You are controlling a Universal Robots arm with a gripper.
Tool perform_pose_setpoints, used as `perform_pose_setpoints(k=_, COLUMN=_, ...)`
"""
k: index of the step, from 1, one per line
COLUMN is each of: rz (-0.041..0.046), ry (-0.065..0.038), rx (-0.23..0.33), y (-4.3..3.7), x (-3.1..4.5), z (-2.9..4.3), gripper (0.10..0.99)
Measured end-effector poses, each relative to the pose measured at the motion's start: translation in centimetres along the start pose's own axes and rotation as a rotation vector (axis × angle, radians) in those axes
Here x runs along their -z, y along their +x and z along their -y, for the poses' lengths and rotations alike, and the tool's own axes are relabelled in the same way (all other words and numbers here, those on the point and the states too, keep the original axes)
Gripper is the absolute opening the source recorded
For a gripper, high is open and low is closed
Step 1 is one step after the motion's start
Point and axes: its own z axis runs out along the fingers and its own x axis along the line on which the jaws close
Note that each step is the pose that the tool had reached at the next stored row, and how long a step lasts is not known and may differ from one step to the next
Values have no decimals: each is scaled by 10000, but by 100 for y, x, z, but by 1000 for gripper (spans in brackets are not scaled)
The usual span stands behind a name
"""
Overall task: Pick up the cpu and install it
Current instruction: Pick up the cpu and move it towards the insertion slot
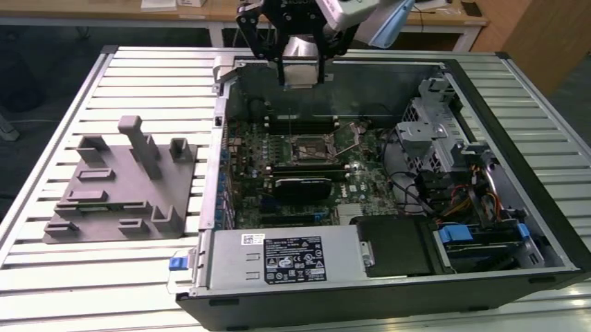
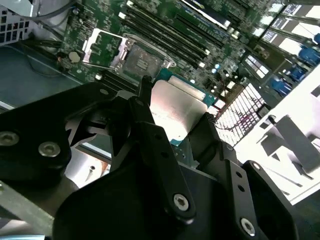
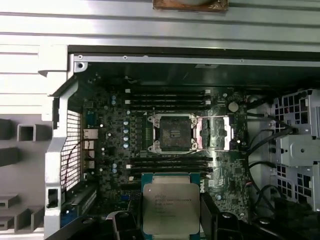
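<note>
The cpu (image 1: 301,63) is a small square chip with a pale silver-grey top. My gripper (image 1: 301,72) is shut on it by two opposite edges. It hangs above the board in the open computer case (image 1: 517,207). In the first wrist view the cpu (image 3: 171,206) lies flat between the black fingers (image 3: 215,220), some way short of the open socket (image 3: 173,132). The socket's (image 2: 140,61) retaining frame is swung open beside it. In the second wrist view the cpu's (image 2: 176,112) underside shows between the fingers (image 2: 145,107). The socket (image 1: 314,146) sits mid-board.
A grey fixture (image 1: 120,187) with upright blocks stands on the slatted table at the exterior view's left. Inside the case are memory slots (image 3: 167,97), a black module (image 1: 300,185), a power supply (image 1: 277,252), a metal drive cage (image 1: 434,131) and loose cables (image 1: 461,200).
</note>
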Motion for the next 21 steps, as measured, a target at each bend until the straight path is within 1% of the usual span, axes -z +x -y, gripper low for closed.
perform_pose_setpoints(k=7, rz=-17, ry=0, rx=-2, y=-194, x=-43, z=-5, gripper=541)
perform_pose_setpoints(k=13, rz=-39, ry=0, rx=-4, y=-338, x=-106, z=-6, gripper=541)
perform_pose_setpoints(k=16, rz=-52, ry=4, rx=-3, y=-396, x=-152, z=-4, gripper=541)
perform_pose_setpoints(k=21, rz=-81, ry=25, rx=-5, y=-452, x=-240, z=0, gripper=541)
